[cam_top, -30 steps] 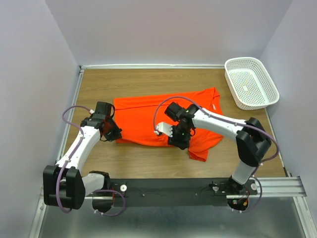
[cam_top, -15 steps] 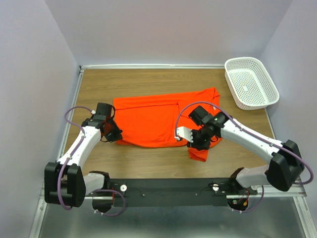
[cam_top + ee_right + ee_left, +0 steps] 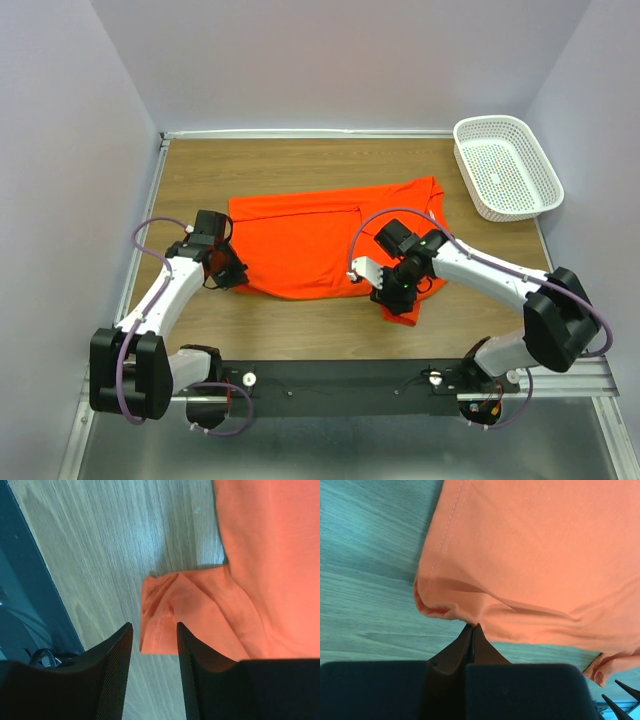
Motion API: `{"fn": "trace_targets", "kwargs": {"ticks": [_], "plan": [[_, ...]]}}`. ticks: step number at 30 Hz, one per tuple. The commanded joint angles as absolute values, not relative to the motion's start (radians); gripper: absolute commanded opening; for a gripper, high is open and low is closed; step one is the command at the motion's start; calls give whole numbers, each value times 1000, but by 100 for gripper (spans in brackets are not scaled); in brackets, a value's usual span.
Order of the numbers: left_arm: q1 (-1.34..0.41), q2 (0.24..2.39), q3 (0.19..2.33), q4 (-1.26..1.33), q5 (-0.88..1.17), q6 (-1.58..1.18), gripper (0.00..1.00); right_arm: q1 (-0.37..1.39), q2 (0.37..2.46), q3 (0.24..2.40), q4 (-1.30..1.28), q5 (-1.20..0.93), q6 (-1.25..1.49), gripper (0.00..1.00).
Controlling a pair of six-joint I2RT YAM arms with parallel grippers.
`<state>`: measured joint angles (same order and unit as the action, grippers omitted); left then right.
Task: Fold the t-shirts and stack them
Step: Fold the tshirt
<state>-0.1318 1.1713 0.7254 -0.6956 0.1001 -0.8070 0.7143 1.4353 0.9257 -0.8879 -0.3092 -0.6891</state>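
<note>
The plain orange-red short-sleeved cloth t-shirt [image 3: 310,240] lies spread at the centre of the frame on the brown wooden surface [image 3: 300,165]. The white perforated plastic basket [image 3: 545,190] sits at the upper right, well apart from the shirt. The left claw [image 3: 232,275] is at the shirt's lower-left corner, pinched on its edge. The right claw [image 3: 392,295] is over the sleeve [image 3: 405,308] at the shirt's lower right, jaws apart.

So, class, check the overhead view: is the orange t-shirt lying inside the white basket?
No, the t-shirt lies spread on the wooden table, apart from the basket at the far right corner.
</note>
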Motion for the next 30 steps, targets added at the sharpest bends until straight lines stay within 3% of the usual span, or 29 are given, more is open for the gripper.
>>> {"fn": "trace_targets", "kwargs": {"ticks": [1,13,19,24,30], "plan": [[-126,1155,715,-681,126,-799,0,718,1460,908,-838,-342,-649,48],[-126,1154,712,-675,135,-795,0,718,1526,877,-778,-281,-626,45],[-126,1157,712,-675,137,-792,0,718,1493,884,-785,-272,-615,16],[-126,1155,718,-680,135,-792,0,718,1408,919,-827,-223,-601,4],[-126,1149,730,-687,132,-790,0,718,1266,957,-879,-74,-580,1]]}}
